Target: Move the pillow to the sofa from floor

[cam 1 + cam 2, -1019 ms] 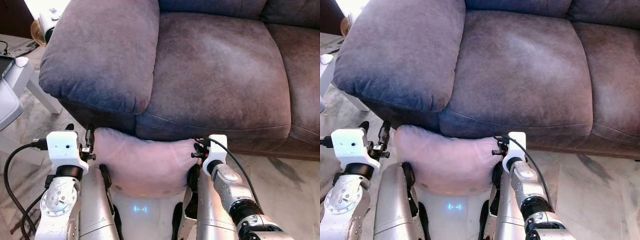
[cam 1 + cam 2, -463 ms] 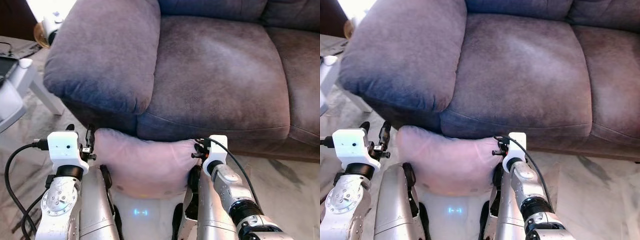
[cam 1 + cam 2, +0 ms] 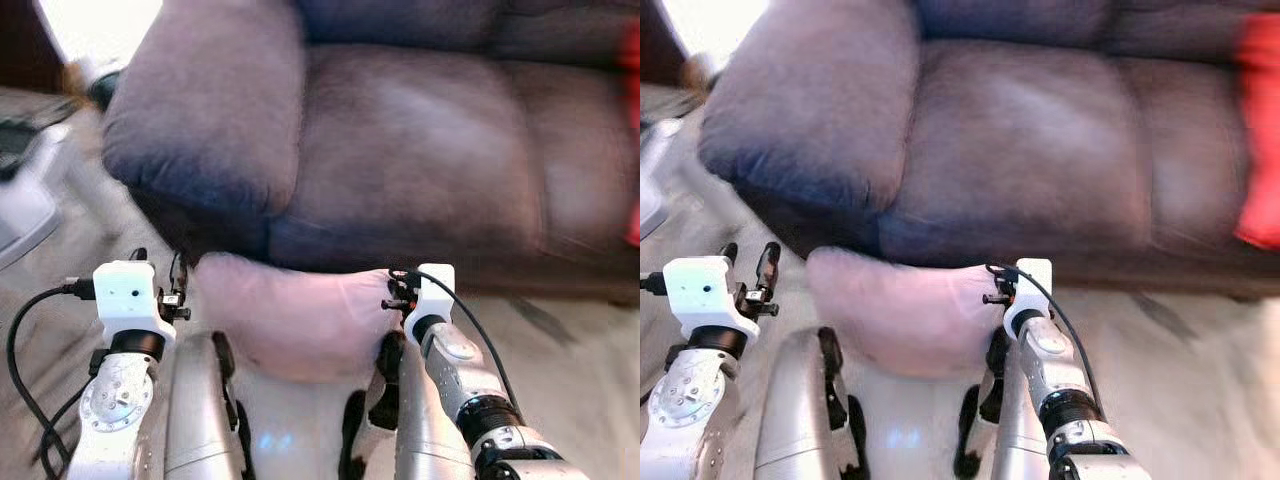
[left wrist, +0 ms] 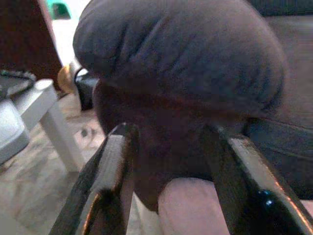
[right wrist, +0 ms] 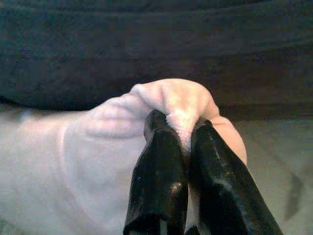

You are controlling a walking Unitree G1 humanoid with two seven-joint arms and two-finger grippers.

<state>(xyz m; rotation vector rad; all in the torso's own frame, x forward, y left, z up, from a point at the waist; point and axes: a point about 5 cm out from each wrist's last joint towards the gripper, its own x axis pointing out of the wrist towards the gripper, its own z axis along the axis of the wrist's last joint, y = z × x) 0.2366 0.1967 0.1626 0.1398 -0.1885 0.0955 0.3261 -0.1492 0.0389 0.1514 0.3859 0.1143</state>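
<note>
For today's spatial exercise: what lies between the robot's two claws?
The pillow spans the gap in the eye views: the right claw pinches its corner, and the open left claw sits at its other end.

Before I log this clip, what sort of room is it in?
Most likely a home living room: a big grey-purple sofa with padded armrest, a pale stone-patterned floor, and a white side table next to the armrest. The right gripper pinches a pink pillow.

The pillow (image 3: 290, 315) is pale pink, soft and plump, lying sideways just in front of the sofa (image 3: 400, 150), below the seat edge. One corner is bunched and pinched. The sofa is dark grey-purple, with a rounded armrest and wide seat cushions.
</note>
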